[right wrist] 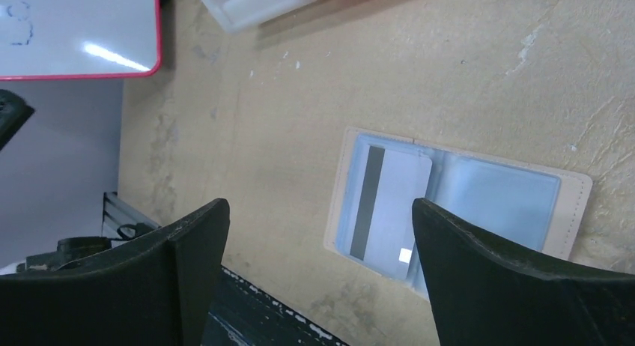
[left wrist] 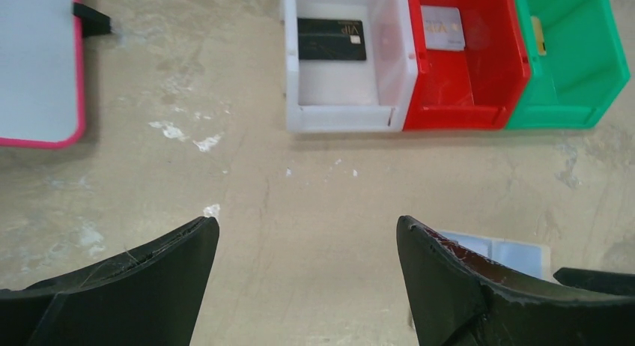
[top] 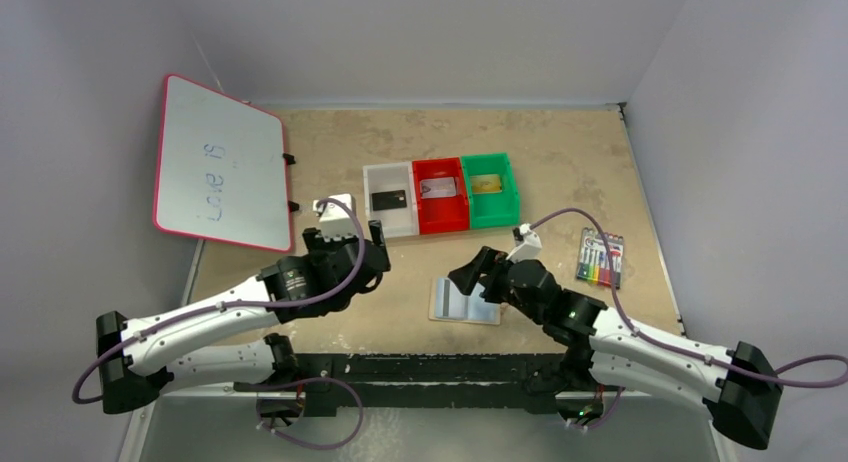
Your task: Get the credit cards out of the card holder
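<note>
Right claw [right wrist: 318,207], left claw [left wrist: 307,225]: both wide open, empty.
Flat tan-edged card holder [right wrist: 498,196]; glossy dark-striped card [right wrist: 397,204] on one panel.

The table [left wrist: 247,189] looks like rough, mottled tan board, scuffed with white flecks. Across the top of the frame, the white bin [left wrist: 341,115], red bin [left wrist: 457,115] and green bin [left wrist: 561,114] are smooth, glossy plastic. The card holder [right wrist: 494,196] has clear, shiny sleeves and a stitched, matt tan border. The whiteboard [right wrist: 75,31], upper left, gleams. On the left gripper [left wrist: 307,278], the fingers [left wrist: 464,293] are matt black plastic, finely scratched.
</note>
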`<state>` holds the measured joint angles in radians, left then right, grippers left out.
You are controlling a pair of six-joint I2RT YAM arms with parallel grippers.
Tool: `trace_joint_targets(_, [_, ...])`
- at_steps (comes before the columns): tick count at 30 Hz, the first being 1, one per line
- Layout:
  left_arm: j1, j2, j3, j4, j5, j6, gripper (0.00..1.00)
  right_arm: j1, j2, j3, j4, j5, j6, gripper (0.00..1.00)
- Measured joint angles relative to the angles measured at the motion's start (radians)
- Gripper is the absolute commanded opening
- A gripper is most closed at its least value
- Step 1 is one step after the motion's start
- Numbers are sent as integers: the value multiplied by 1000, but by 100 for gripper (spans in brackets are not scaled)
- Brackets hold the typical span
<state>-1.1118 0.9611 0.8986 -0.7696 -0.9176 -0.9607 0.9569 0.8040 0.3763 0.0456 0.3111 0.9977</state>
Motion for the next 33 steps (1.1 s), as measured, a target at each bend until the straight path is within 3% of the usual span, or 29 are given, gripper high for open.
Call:
trace_joint_targets(7, [0, 65, -68, 111, 134, -26, 87, -1, -50, -71, -42, -16, 16, 87])
trace_joint_targets(16, [0, 168, -93, 235, 239, -45, 83, -2, -42, -130, -35, -66, 81, 68])
trace_joint_targets(28, [0, 282, -162, 452, 416, -51, 66, -40, 18, -204, 115, -167, 128, 54])
trace_joint_targets(33, [-1, 339, -162, 524, 477, -51, 60, -120, 77, -211, 203, -230, 128, 50])
